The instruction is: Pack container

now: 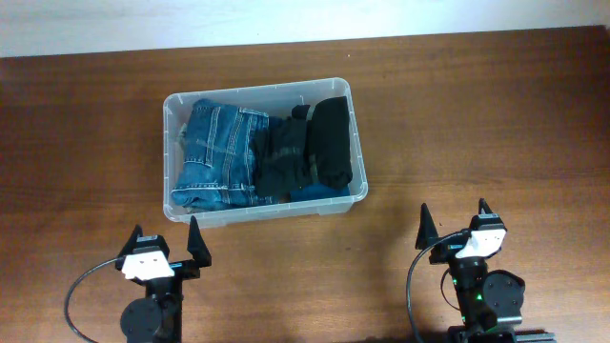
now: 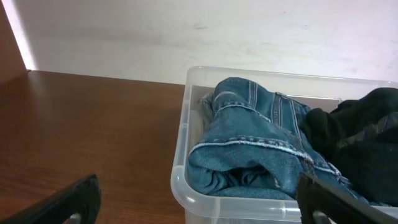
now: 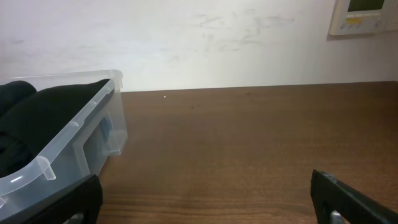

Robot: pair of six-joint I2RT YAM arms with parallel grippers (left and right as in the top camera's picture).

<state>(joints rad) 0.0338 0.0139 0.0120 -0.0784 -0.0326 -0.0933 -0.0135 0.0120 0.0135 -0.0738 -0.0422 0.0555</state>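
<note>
The clear plastic container [image 1: 355,129] stands on the wooden table at centre. Folded blue jeans [image 1: 217,157] fill its left half and black clothes [image 1: 315,148] its right half. The left wrist view shows its near corner [image 2: 186,180] with the jeans [image 2: 249,143] and black clothes [image 2: 367,137] inside. The right wrist view shows its right end [image 3: 74,140]. My left gripper [image 1: 167,233] is open and empty just in front of the container's front left corner. My right gripper [image 1: 454,217] is open and empty to the front right of the container, over bare table.
The wooden table [image 1: 496,114] extends to a pale wall at the back. A white wall panel [image 3: 364,15] hangs at the far right in the right wrist view. A black cable [image 1: 81,291] loops beside the left arm.
</note>
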